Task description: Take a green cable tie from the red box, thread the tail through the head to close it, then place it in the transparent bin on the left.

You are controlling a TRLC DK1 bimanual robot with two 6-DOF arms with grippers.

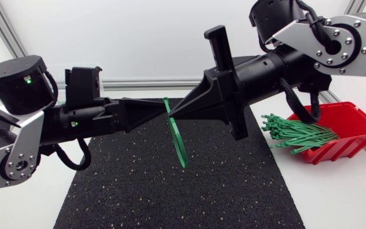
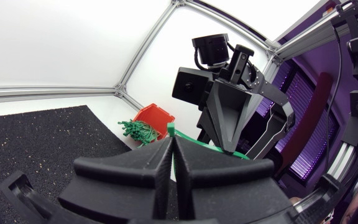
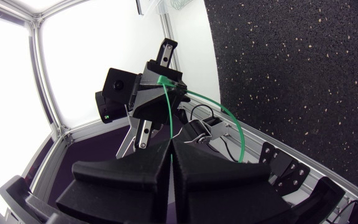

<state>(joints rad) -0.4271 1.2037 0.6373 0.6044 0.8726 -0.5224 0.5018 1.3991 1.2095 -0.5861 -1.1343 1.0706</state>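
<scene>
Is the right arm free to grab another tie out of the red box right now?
Probably not: the right gripper is shut on the green tie, shared with the left gripper. The red box itself lies open nearby.

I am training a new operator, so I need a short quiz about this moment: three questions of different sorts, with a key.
1. True or false: the left gripper and the right gripper are both shut on one green cable tie, which hangs curved above the black mat.
2. Where are the spare ties?
A. In the red box, ends sticking out over its rim
B. Scattered on the mat
C. On top of the left arm
3. Fill the blank: the red box stands beside the mat on the ___ arm's side.

Key: 1 true; 2 A; 3 right.
</scene>
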